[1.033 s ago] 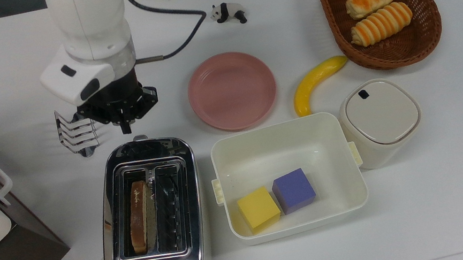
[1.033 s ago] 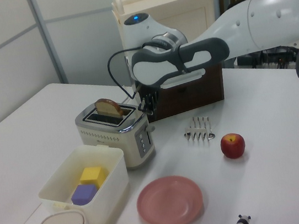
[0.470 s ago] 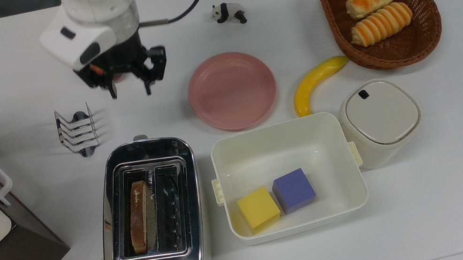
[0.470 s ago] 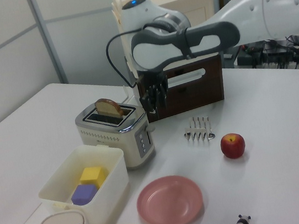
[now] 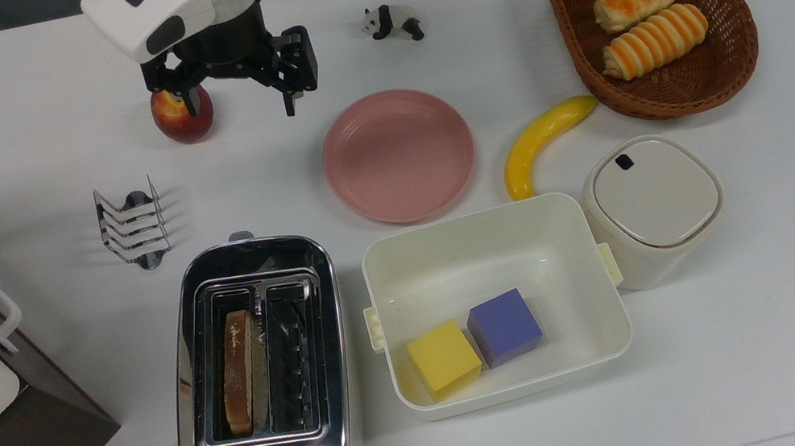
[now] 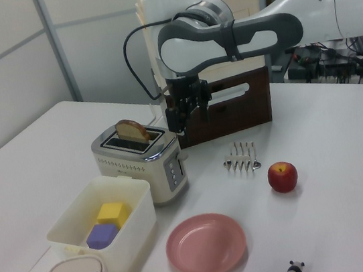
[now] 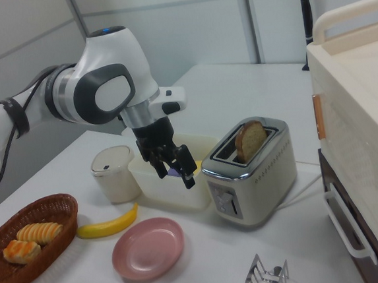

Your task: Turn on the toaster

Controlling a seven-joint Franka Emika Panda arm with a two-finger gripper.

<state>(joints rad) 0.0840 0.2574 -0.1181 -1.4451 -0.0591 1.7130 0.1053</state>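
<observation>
Pincer (image 5: 237, 104) spread, well apart from toaster (image 5: 261, 378)

Bare tabletop (image 5: 253, 191) between toast rack (image 5: 132, 225) and pink plate (image 5: 398, 155), up to toaster (image 5: 260, 374).

Bright, even overhead light; soft shadows on the white counter (image 5: 790, 317); glare on the toaster (image 5: 261, 378) top.
</observation>
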